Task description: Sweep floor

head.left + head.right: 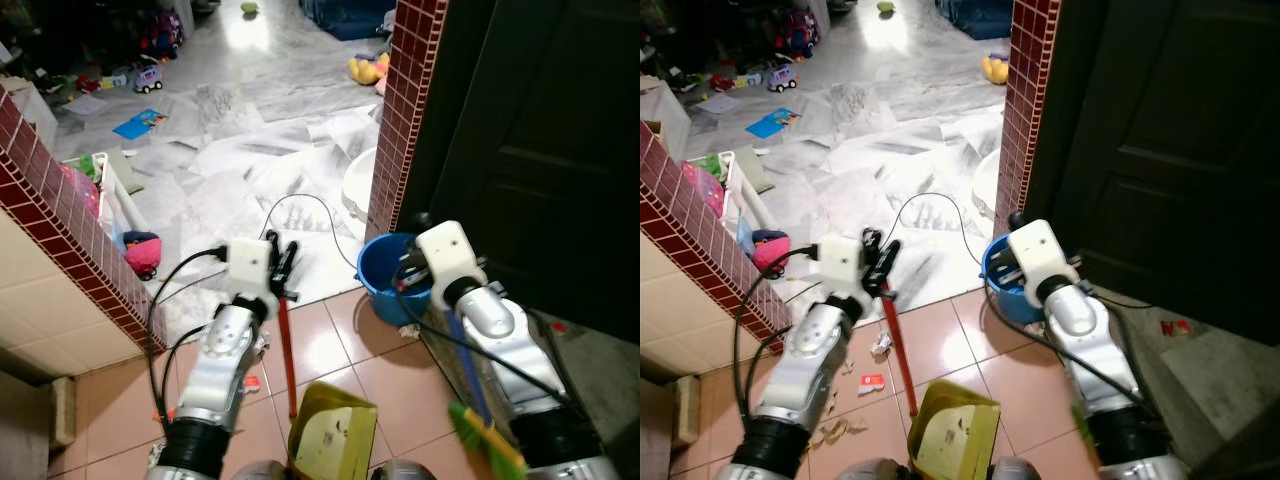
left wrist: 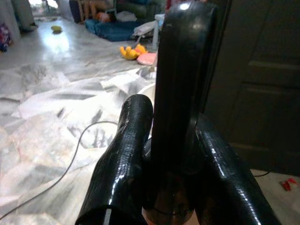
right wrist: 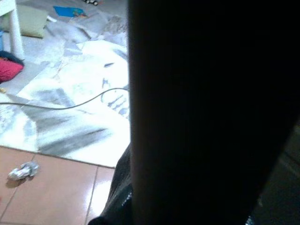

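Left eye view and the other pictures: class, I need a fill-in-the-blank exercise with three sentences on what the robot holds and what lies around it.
1. The left gripper is shut on the dustpan's ____ handle.
2. The dustpan pan is coloured ____.
3. Beside the red tiled pillar stands a ____ bucket.

Missing words: red; yellow; blue

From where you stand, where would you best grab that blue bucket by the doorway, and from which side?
Take the blue bucket by its near rim, coming from above: it stands upright and open-topped. The brick pillar hems in its far side, and the right gripper is already over it. Any handle can't be made out.
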